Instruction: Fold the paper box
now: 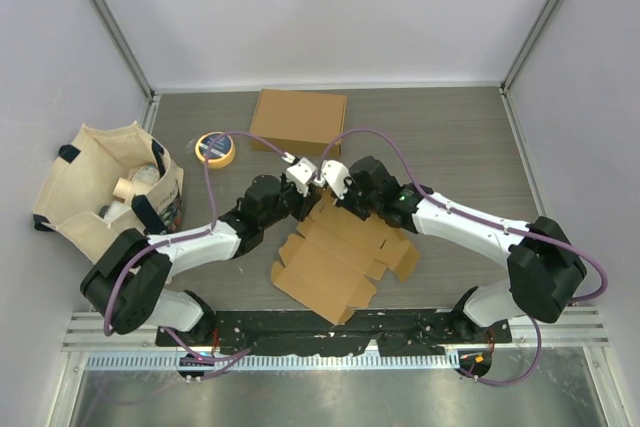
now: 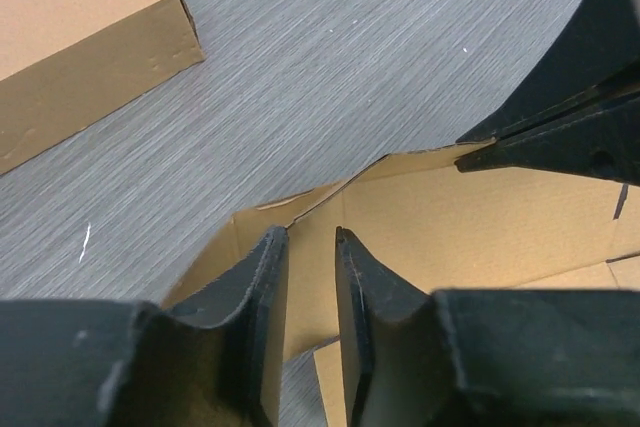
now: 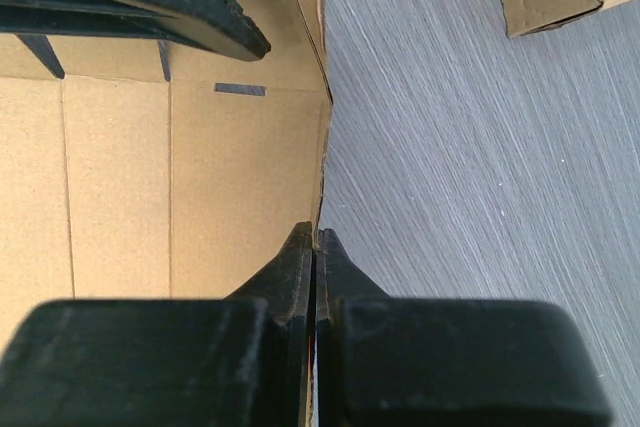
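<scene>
Nearest me, the left gripper [image 2: 311,257] gapes narrowly at the raised far flap of the flat cardboard [image 1: 335,257] between the arms; the right gripper [image 3: 316,242] pinches that edge. I'd clamp squarely, then fold along the crease.

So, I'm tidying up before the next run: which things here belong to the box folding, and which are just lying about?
Belongs to the job: flat cardboard blank, left gripper, right gripper.
Lying about: closed cardboard box, tape roll, canvas bag.
</scene>
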Robot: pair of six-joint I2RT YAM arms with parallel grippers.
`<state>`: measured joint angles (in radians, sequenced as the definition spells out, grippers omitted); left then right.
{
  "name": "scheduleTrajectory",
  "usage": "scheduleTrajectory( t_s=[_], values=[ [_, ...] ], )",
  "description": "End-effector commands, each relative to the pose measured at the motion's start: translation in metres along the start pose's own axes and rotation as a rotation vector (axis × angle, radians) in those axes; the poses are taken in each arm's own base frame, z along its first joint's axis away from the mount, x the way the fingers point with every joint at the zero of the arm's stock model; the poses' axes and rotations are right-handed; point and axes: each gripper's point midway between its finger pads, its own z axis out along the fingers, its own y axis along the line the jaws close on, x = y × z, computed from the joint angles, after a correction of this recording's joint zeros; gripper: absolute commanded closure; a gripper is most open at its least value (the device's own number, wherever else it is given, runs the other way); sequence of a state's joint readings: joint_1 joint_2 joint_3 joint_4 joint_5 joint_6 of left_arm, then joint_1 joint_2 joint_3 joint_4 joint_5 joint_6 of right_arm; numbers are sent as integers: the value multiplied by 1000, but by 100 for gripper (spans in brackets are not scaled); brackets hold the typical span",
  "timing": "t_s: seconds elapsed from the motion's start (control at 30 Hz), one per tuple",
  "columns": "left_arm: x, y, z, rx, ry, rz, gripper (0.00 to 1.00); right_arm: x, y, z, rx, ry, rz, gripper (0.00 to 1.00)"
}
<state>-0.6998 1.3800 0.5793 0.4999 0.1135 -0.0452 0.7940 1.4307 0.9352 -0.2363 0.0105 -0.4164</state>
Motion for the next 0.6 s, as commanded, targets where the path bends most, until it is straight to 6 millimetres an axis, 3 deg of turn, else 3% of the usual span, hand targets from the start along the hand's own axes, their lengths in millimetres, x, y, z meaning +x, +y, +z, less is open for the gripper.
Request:
scheduleTrajectory(
  t_s=[0.0, 0.2, 0.37, 0.57],
  values=[
    [-42, -13, 8, 66, -138, 57, 75, -49, -5, -9, -15, -153, 3, 99],
    [-42, -22, 8, 93, -157, -12, 99, -55, -13, -9, 3, -175, 63, 99],
    [-45, -39, 1, 170, -229, -142, 99, -54, -25, -8, 35, -171, 118, 99],
    [-46, -47, 12, 218, -261, -248, 94, -61, -11, -14, -46, -207, 104, 99]
  ],
)
